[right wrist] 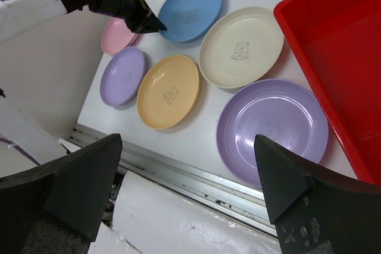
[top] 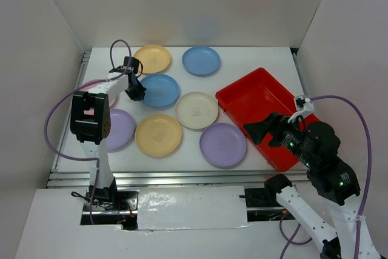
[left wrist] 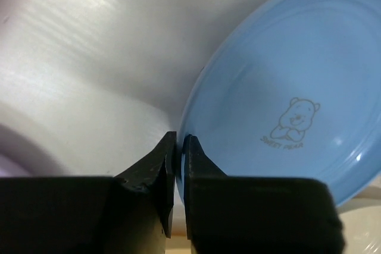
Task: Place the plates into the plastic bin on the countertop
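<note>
At 10 o'clock we have left gripper (left wrist: pixel 180 139) clamped on rim of blue plate (left wrist: pixel 286 87), right gripper (right wrist: pixel 187 147) jaws wide apart.

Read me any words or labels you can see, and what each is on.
"SWEET BEAR" (second word uncertain): under the bear drawing on the blue plate the left gripper pinches.
Prints on the cream plate, near yellow plate and nearest lilac plate: too small to read.

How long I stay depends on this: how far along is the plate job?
Done: nothing; the red bin is empty. In hand: the left gripper is pinched on the rim of the nearer blue plate. Left: all eight plates need binning; the right gripper hangs open above the bin.
</note>
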You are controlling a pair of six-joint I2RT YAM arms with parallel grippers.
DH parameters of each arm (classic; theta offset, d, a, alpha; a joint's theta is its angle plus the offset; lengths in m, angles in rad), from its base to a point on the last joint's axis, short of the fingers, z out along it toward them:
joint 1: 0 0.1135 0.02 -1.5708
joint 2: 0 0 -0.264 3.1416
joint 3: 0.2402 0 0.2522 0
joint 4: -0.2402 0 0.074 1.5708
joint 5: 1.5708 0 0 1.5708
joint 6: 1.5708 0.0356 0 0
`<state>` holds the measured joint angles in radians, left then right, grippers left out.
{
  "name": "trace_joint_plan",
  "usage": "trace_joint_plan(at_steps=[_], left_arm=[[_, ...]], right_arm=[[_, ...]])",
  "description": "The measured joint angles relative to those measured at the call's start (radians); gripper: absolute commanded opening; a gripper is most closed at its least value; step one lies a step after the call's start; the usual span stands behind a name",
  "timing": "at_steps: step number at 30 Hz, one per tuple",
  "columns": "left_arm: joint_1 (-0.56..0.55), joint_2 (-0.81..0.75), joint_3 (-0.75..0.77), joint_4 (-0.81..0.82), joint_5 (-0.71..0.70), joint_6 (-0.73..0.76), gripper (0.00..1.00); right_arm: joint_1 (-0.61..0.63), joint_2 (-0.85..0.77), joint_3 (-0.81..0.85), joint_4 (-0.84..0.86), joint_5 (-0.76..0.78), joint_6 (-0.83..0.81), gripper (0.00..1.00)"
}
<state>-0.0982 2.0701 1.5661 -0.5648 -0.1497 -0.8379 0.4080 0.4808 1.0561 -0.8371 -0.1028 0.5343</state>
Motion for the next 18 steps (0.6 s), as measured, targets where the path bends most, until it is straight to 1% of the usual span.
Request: trace_joint_plan(at_steps=[5,12,15,18], left_arm=[[-0.014,-0.132,-0.097,0.003,-0.054,-0.027,0.00],[-0.051,-0.360,-0.116,-0.019,-0.140,-0.022,0.00],[-0.122,-0.463,-0.103,-0.004,-0.149,-0.001,0.00],[-0.236,-0.497,-0.049,0.029,-0.119,0.024,0.00]], right_arm=[[0.000,0.000,0.000,0.001,-0.002,0.000,1.00],[0.000,0.000,0.000,0.001,0.002,0.000,1.00],[0.000,0.000,0.000,0.001,0.013,0.003,1.00],[0.000,0.000,0.000,-0.001,0.048,0.024,1.00]])
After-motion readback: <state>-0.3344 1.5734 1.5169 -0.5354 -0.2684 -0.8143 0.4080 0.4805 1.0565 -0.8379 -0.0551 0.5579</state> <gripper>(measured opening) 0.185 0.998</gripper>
